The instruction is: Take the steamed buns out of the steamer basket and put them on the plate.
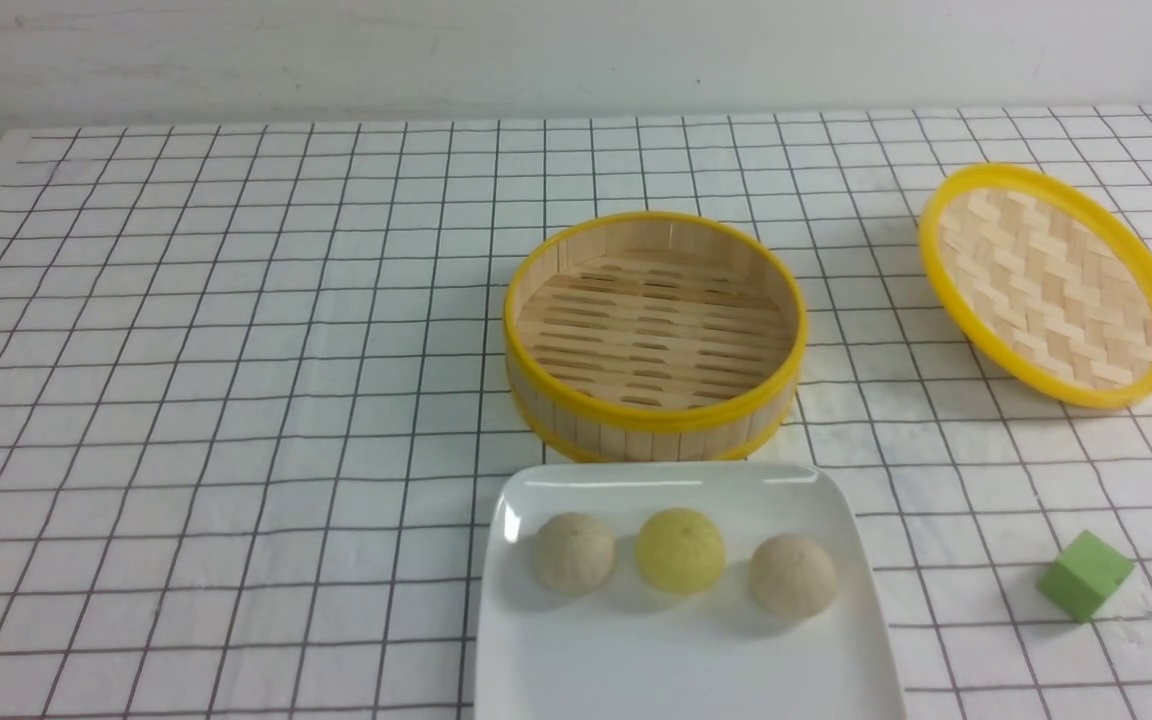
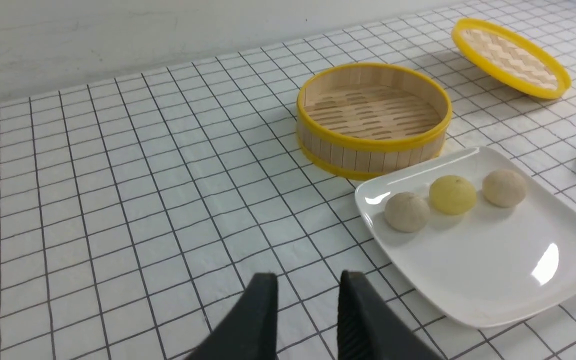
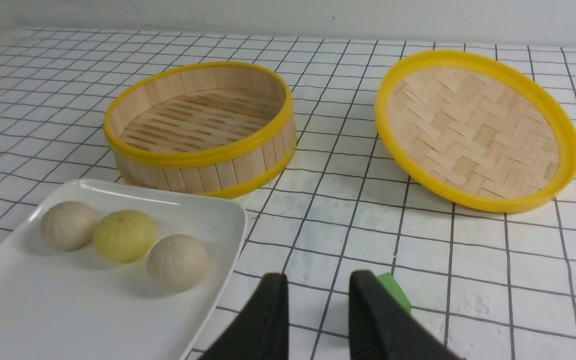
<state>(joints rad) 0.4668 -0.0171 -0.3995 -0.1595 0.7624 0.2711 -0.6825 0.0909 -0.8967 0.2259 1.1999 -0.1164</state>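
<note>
On the glossy white square plate [image 1: 676, 660] at the desk's near edge sit, in a row, a matte beige dome-shaped steamed bun [image 1: 574, 551], a pale yellow bun [image 1: 679, 550] and a second beige bun [image 1: 793, 574]. Just behind the plate, towards the far edge, stands the round bamboo steamer basket [image 1: 656, 425], yellow-rimmed, its slatted floor bare. A shallow herringbone-woven lid [image 1: 1051, 285] lies tilted near the right edge. A matte green cube [image 1: 1085, 574] sits towards the near right corner. The left gripper [image 2: 307, 277] and right gripper [image 3: 318, 276], both black, stand slightly parted and grip nothing.

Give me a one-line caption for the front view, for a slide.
Three steamed buns sit in a row on the plate, in front of the empty steamer basket.
</note>
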